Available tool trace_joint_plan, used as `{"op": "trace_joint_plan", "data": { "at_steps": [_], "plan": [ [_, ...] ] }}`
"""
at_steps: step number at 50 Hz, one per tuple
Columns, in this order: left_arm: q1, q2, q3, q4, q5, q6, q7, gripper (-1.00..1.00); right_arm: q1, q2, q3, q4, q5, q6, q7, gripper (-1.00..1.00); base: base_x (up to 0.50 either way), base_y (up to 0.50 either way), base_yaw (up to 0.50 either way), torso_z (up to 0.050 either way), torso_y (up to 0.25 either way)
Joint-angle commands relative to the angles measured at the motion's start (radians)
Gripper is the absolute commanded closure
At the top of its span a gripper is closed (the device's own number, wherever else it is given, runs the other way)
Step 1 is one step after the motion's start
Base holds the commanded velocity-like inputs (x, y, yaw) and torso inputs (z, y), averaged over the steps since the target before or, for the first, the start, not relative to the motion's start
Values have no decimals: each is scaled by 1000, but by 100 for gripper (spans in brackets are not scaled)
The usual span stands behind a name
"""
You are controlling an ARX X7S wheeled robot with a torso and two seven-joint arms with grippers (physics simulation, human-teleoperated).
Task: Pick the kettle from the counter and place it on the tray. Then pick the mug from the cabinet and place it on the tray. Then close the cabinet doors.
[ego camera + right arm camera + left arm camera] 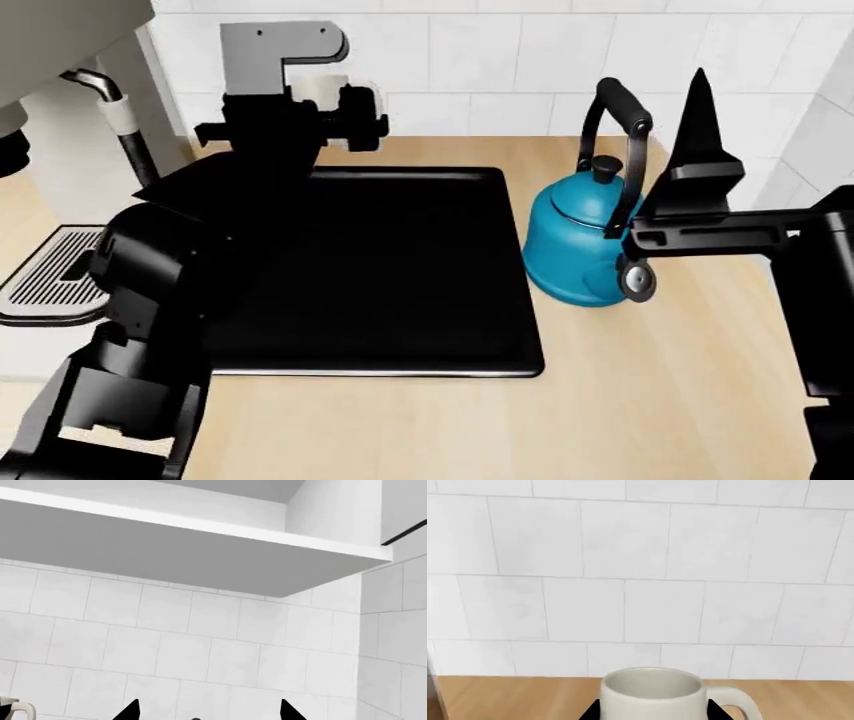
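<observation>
The cream-white mug (pixel 654 692) sits between my left gripper's (pixel 654 709) black fingers, handle sticking out to one side. In the head view the left gripper (pixel 350 108) holds the mug (pixel 316 92) above the far edge of the black tray (pixel 400 270). The teal-blue kettle (pixel 577 240) stands on the blond counter (pixel 641 400) just right of the tray, off it. My right gripper (pixel 683 130) is open short of the kettle's black handle (pixel 625 110), fingers pointing up. In the right wrist view the right gripper (pixel 209 710) holds nothing.
A coffee machine with a slotted drip grate (pixel 54 270) and steam wand (pixel 118 110) stands left of the tray. The white tiled wall (pixel 640 580) is close behind. The cabinet's underside (pixel 200 550) and a door with a black handle (pixel 403 532) hang above.
</observation>
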Motion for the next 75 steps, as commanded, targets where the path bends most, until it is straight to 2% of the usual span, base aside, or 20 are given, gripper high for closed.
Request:
{"op": "trace_joint_plan", "data": {
  "at_steps": [1,42,43,62,69,72,75],
  "plan": [
    [35,-4,9,-98,26,53,12,100,-19,-5,-5,7,-22,-8,-11,-100,0,0,3,0,0],
    [52,-10,12,-192,-6,4,11,100,-54,-19,-23,29,-71,-31,-37,-100,0,0,0,0,0],
    [50,-9,11,-195,-6,4,10,-100,-55,-19,-24,30,-73,-31,-37,-100,0,0,0,0,10],
    [33,-22,-6,-170,-35,-21,2,-100,-53,-18,-31,31,-74,-31,-31,-100,0,0,0,0,0],
    [-5,-53,-53,-3,-110,-82,-12,-100,-18,-17,-36,31,-51,-14,-18,-100,0,0,0,0,0],
    [-15,-71,-82,112,-159,-120,-32,-100,42,-15,-43,33,-2,17,4,-100,0,0,0,0,0],
    [-7,-102,-105,277,-233,-188,-60,-100,164,-26,-73,79,129,81,40,-100,0,0,0,5,0]
  ]
}}
